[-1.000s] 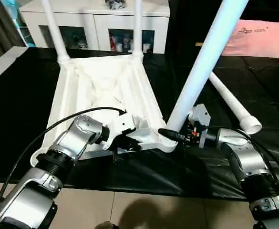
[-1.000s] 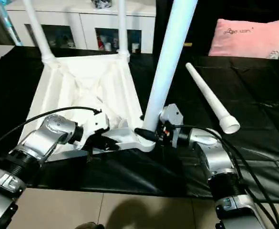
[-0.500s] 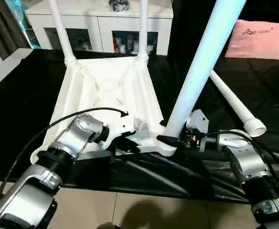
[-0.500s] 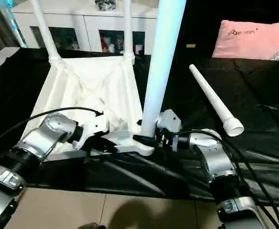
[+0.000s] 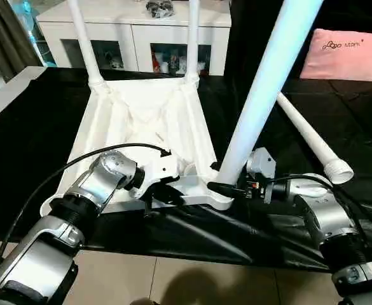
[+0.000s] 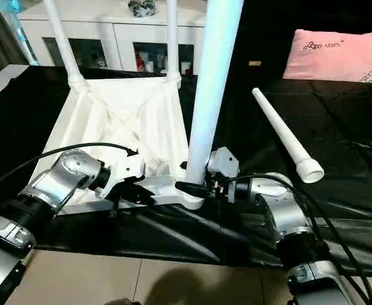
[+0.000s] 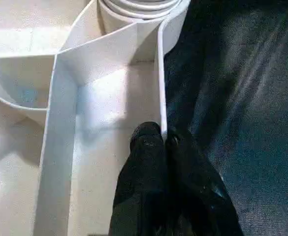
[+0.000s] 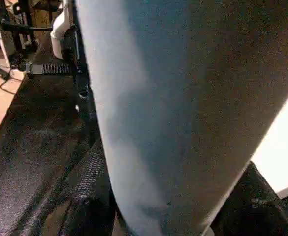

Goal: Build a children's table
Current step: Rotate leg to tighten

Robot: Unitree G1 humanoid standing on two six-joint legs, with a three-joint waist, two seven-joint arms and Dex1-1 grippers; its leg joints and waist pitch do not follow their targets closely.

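Tabletop [image 5: 144, 127] lies upside down on the black sheet [image 5: 27, 140], ribs up, with two legs [image 5: 84, 41] standing in its far sockets. A third leg [image 5: 262, 89] is held, not seated, at the near corner socket [image 5: 220, 194] on my right, leaning a little, and the fourth leg [image 5: 310, 136] lies loose on the sheet to the right, well apart from the top.

My left gripper [image 7: 163, 140] has its fingers pressed together on the thin near rim wall of the tabletop, one finger inside, one outside, close to that socket. My right gripper [image 5: 227, 189] clasps the leaning leg just above the socket, its fingers spread about halfway around the tube.

I judge the top light and fairly stiff, though the thin rim could flex under a hard pull, so holding near the corner, where the ribs meet, seems wisest. The leg looks smooth and hollow, likely slippery and easy to tip because it is long; gripping low by the socket gives the best control for pressing or twisting it home.

Behind stand a white cabinet [image 5: 135, 28] and a pink cushion [image 5: 348, 54].
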